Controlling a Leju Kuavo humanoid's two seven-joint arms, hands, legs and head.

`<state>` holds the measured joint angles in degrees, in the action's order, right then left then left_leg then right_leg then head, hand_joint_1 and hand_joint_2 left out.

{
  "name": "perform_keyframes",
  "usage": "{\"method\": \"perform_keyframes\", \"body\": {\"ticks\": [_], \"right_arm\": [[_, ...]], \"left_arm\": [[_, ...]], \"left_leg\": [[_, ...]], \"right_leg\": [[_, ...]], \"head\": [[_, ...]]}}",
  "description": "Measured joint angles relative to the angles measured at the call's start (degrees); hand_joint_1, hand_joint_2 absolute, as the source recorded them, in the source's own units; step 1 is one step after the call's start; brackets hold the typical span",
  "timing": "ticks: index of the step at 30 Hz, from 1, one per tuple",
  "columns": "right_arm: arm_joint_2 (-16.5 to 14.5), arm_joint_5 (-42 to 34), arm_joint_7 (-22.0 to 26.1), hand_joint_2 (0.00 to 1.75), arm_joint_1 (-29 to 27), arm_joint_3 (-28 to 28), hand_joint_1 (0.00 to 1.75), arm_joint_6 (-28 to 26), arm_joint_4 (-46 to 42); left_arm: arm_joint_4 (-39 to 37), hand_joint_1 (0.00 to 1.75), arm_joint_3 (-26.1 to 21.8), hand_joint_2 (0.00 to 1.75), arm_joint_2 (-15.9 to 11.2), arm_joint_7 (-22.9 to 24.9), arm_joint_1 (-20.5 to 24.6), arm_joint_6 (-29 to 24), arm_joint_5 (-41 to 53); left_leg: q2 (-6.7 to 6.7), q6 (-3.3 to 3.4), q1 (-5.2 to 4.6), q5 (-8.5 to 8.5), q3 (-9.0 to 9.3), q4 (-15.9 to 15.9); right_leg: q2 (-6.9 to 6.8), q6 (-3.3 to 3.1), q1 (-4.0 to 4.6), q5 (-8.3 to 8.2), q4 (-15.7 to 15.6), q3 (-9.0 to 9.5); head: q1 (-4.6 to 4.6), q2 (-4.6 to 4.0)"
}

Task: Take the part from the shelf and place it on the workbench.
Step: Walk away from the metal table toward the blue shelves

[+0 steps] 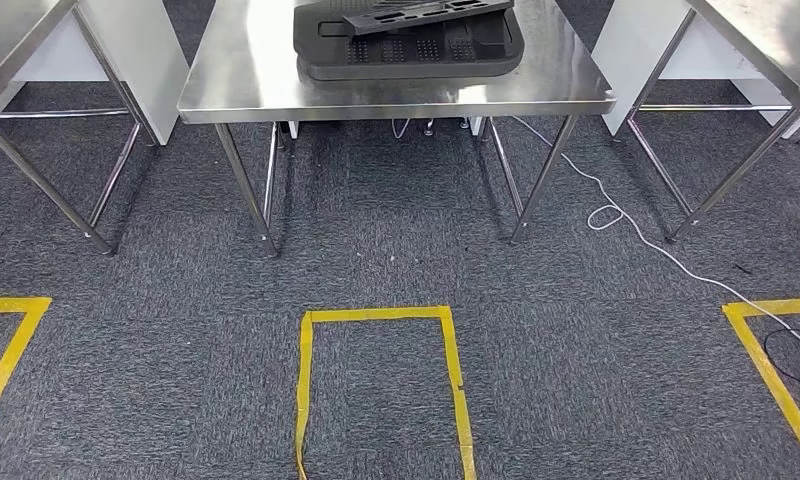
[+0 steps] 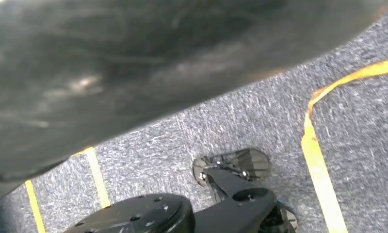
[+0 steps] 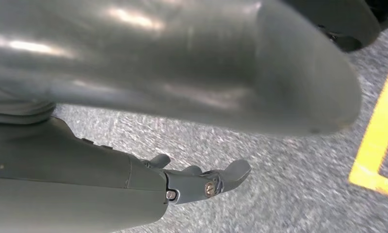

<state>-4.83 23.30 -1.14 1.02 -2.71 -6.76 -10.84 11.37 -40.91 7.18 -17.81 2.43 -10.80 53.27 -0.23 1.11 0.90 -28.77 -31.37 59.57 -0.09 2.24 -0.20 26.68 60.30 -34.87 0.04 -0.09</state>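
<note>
Hanging over grey carpet, the right hand (image 3: 197, 179) shows in its wrist view as a thick grey thumb and a darker finger reaching out straight, with nothing between them, so it looks loosely open and empty. The left hand (image 2: 134, 68) is a large blurred grey mass close to its wrist camera; whether its fingers are spread or curled cannot be told, and no object can be made out in it. Both wrist views look down at the carpet (image 1: 576, 330) and strips of yellow tape (image 3: 376, 141).

Farther out, in the head view, a steel surface (image 1: 246, 70) stands ahead on thin metal legs. On it lies a black foam tray (image 1: 416, 55) with rows of small holes, and a flatter black part (image 1: 416, 12) rests tilted across the tray's far side. Two more steel tables flank it, left (image 1: 16, 30) and right (image 1: 766, 30). A white cable (image 1: 616, 205) trails over the floor near the right legs. A yellow tape rectangle (image 1: 376, 315) marks the floor just before the middle surface.
</note>
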Motion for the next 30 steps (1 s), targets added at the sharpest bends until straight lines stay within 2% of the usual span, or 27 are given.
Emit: {"method": "perform_keyframes", "body": {"ticks": [1, 3, 4, 5, 6, 7, 8, 9, 10, 11, 13, 14, 15, 16, 18, 19, 20, 21, 22, 23, 24, 25, 26, 27, 29, 30], "right_arm": [[0.02, 0.0, -0.01, 0.0, -0.01, 0.0, 0.0, 0.03, 0.06], [-0.01, 0.0, -0.02, 0.0, 0.03, 0.0, 0.0, 0.08, 0.09], [0.0, 0.0, -0.02, 0.0, 0.04, 0.0, 0.0, 0.09, 0.09], [0.03, 0.0, -0.02, 0.0, 0.03, 0.0, 0.0, 0.09, 0.1], [0.08, 0.0, -0.02, 0.0, 0.02, 0.0, 0.0, 0.09, 0.1], [0.13, 0.0, -0.02, 0.0, 0.03, 0.0, 0.0, 0.09, 0.11], [0.17, 0.0, -0.02, 0.0, 0.11, 0.0, 0.0, 0.09, 0.11], [0.2, 0.0, -0.02, 0.0, 0.23, 0.0, 0.0, 0.09, 0.11], [0.21, 0.0, -0.01, 0.0, 0.33, 0.0, 0.0, 0.09, 0.11], [0.22, 0.0, 0.0, 0.0, 0.39, 0.0, 0.0, 0.09, 0.12], [0.21, 0.0, 0.01, 0.0, 0.37, 0.0, 0.0, 0.12, 0.15], [0.2, 0.0, -0.02, 0.0, 0.38, 0.0, 0.0, 0.19, 0.18], [0.2, 0.01, -0.05, 0.0, 0.39, 0.0, 0.0, 0.27, 0.2], [0.2, 0.03, -0.09, 0.0, 0.36, 0.0, 0.0, 0.37, 0.21], [0.21, 0.15, -0.13, 0.0, 0.31, 0.0, 0.0, 0.51, 0.22], [0.21, 0.24, -0.13, 0.0, 0.28, 0.0, 0.0, 0.55, 0.23], [0.2, 0.35, -0.13, 0.0, 0.28, 0.0, 0.0, 0.57, 0.24], [0.21, 0.44, -0.13, 0.0, 0.29, 0.0, 0.0, 0.59, 0.24], [0.21, 0.51, -0.13, 0.0, 0.29, 0.0, 0.0, 0.59, 0.24], [0.21, 0.59, -0.13, 0.0, 0.28, 0.0, 0.0, 0.58, 0.24], [0.25, 0.63, -0.13, 0.0, 0.28, 0.0, 0.0, 0.58, 0.24], [0.27, 0.71, -0.13, 0.0, 0.29, 0.0, 0.0, 0.57, 0.24], [0.3, 0.8, -0.13, 0.0, 0.32, 0.0, 0.0, 0.56, 0.24], [0.33, 0.88, -0.13, 0.0, 0.34, 0.0, 0.0, 0.54, 0.24], [0.35, 1.01, -0.14, 0.0, 0.29, 0.0, 0.0, 0.5, 0.26], [0.37, 1.03, -0.16, 0.0, 0.26, 0.0, 0.0, 0.47, 0.27]], "left_arm": [[0.01, 0.0, -0.03, 0.0, 0.05, -0.02, 0.05, 0.0, -0.01], [0.02, 0.0, -0.09, 0.0, 0.09, -0.05, 0.13, 0.0, -0.01], [0.02, 0.0, -0.12, 0.0, 0.1, -0.05, 0.13, 0.01, 0.0], [0.01, 0.0, -0.14, 0.0, 0.1, -0.05, 0.12, 0.01, 0.0], [0.01, 0.0, -0.16, 0.0, 0.12, -0.05, 0.12, 0.01, 0.0], [0.01, 0.0, -0.16, 0.0, 0.14, -0.05, 0.12, 0.01, 0.0], [0.01, 0.0, -0.16, 0.0, 0.17, -0.05, 0.13, 0.01, 0.0], [0.02, 0.0, -0.16, 0.0, 0.21, -0.05, 0.14, 0.01, 0.0], [0.02, 0.0, -0.16, 0.0, 0.23, -0.05, 0.13, 0.01, 0.0], [0.02, 0.0, -0.17, 0.0, 0.26, -0.05, 0.14, 0.01, 0.0], [0.02, 0.0, -0.17, 0.0, 0.32, -0.05, 0.13, 0.01, 0.0], [0.02, 0.0, -0.19, 0.0, 0.32, -0.07, 0.12, 0.0, 0.0], [0.02, 0.0, -0.2, 0.0, 0.31, -0.1, 0.08, -0.01, 0.0], [0.01, 0.0, -0.22, 0.0, 0.27, -0.15, 0.01, -0.01, 0.0], [0.01, 0.0, -0.26, 0.0, 0.21, -0.27, -0.03, -0.02, 0.0], [0.0, 0.0, -0.28, 0.0, 0.18, -0.32, -0.04, -0.02, 0.0], [0.0, 0.0, -0.3, 0.0, 0.16, -0.36, -0.04, -0.02, 0.0], [0.01, 0.0, -0.31, 0.0, 0.15, -0.39, -0.04, -0.02, 0.0], [0.01, 0.0, -0.32, 0.0, 0.14, -0.4, -0.02, -0.02, 0.0], [0.02, 0.0, -0.32, 0.0, 0.14, -0.42, 0.03, -0.02, 0.01], [0.02, 0.0, -0.32, 0.0, 0.16, -0.44, 0.11, -0.03, 0.03], [0.02, 0.0, -0.33, 0.0, 0.18, -0.45, 0.18, -0.04, 0.06], [0.02, 0.0, -0.38, 0.0, 0.19, -0.47, 0.24, -0.07, 0.1], [0.02, 0.0, -0.46, 0.0, 0.18, -0.51, 0.26, -0.1, 0.16], [0.02, 0.0, -0.66, 0.0, 0.13, -0.65, 0.24, -0.2, 0.41], [0.02, 0.0, -0.72, 0.0, 0.1, -0.74, 0.25, -0.28, 0.56]], "left_leg": [[0.07, 0.58, 0.05, 0.52, -0.6, -0.11], [0.18, 1.08, -0.08, 1.53, -1.98, -0.09], [0.25, 1.09, -0.14, 2.07, -2.7, -0.08], [0.32, 1.05, -0.18, 2.61, -3.41, -0.07], [0.35, 0.99, -0.19, 3.15, -4.08, -0.07], [0.35, 0.88, -0.19, 3.71, -4.72, -0.07], [0.33, 0.72, -0.19, 4.25, -5.23, -0.07], [0.32, 0.45, -0.24, 4.78, -5.67, -0.06], [0.32, 0.13, -0.28, 5.29, -5.87, -0.16], [0.32, -0.23, -0.28, 5.79, -5.93, -0.27], [0.3, -1.06, -0.27, 6.81, -5.85, -0.74], [0.25, -1.42, -0.24, 6.64, -6.08, -0.61], [0.19, -1.69, -0.25, 5.48, -6.46, 0.16], [0.14, -1.88, -0.25, 3.25, -7.08, 2.05], [0.1, -2.08, -0.17, -2.51, -8.65, 8.75], [0.09, -2.19, -0.13, -4.3, -9.13, 12.19], [0.08, -2.29, -0.1, -4.81, -8.97, 14.35], [0.08, -2.37, -0.05, -4.2, -7.91, 14.66], [0.08, -2.44, 0.05, -2.91, -5.76, 12.76], [0.07, -2.54, 0.21, -1.84, -2.88, 9.19], [-0.01, -2.61, 0.23, -1.47, -0.1, 5.31], [-0.12, -2.49, 0.19, -1.47, 1.85, 2.28], [-0.21, -2.29, 0.04, -1.81, 2.75, 0.46], [-0.28, -1.92, -0.26, -1.96, 2.77, -0.09], [-0.17, -0.77, -0.44, -1.27, 1.84, -0.34], [-0.09, -0.08, -0.44, -0.81, 1.32, -0.46]], "right_leg": [[0.04, -0.17, -0.05, 1.8, 2.45, -1.14], [0.05, -0.52, -0.11, 5.92, 9.74, -3.7], [0.05, -0.41, -0.15, 7.16, 12.77, -4.42], [0.05, -0.09, -0.18, 7.46, 14.13, -4.31], [0.04, 0.37, -0.2, 6.79, 13.28, -3.08], [0.04, 0.81, -0.22, 5.56, 10.31, -0.76], [0.04, 1.05, -0.21, 4.49, 5.96, 2.28], [0.05, 0.97, -0.09, 3.92, 1.49, 5.32], [0.08, 0.73, 0.06, 3.63, -1.76, 7.34], [0.12, 0.38, 0.24, 3.7, -3.64, 8.36], [0.16, -0.36, 0.43, 3.13, -4.28, 7.92], [0.1, -0.8, 0.24, 2.64, -4.5, 7.67], [0.02, -1.32, 0.03, 2.03, -4.7, 7.25], [-0.05, -1.79, -0.18, 1.36, -4.89, 6.77], [-0.15, -2.41, -0.13, 0.3, -4.81, 5.56], [-0.19, -2.5, -0.01, -0.2, -4.71, 5.0], [-0.22, -2.47, 0.09, -0.68, -4.54, 4.39], [-0.22, -2.35, 0.13, -1.1, -4.28, 3.73], [-0.21, -2.19, 0.11, -1.46, -3.89, 3.07], [-0.18, -2.01, 0.07, -1.75, -3.37, 2.36], [-0.16, -1.77, 0.12, -1.99, -2.8, 1.62], [-0.15, -1.48, 0.19, -2.23, -2.31, 1.04], [-0.14, -1.13, 0.26, -2.47, -1.95, 0.59], [-0.14, -0.74, 0.26, -2.79, -1.82, 0.24], [-0.09, -0.08, 0.11, -3.13, -1.62, -0.39], [-0.06, 0.04, 0.03, -2.56, -0.9, -1.08]], "head": [[0.09, 0.0], [0.3, 0.0], [0.29, 0.0], [0.29, 0.0], [0.3, 0.0], [0.28, 0.0], [0.3, 0.0], [0.26, 0.0], [0.19, 0.0], [0.22, 0.0], [0.26, 0.0], [0.33, 0.0], [0.24, 0.0], [0.07, 0.0], [-0.24, 0.0], [-0.3, 0.0], [-0.3, 0.0], [-0.31, 0.0], [-0.32, 0.0], [-0.33, 0.0], [-0.36, 0.0], [-0.31, 0.0], [-0.25, 0.0], [-0.17, 0.0], [-0.08, 0.0], [0.02, 0.0]]}}
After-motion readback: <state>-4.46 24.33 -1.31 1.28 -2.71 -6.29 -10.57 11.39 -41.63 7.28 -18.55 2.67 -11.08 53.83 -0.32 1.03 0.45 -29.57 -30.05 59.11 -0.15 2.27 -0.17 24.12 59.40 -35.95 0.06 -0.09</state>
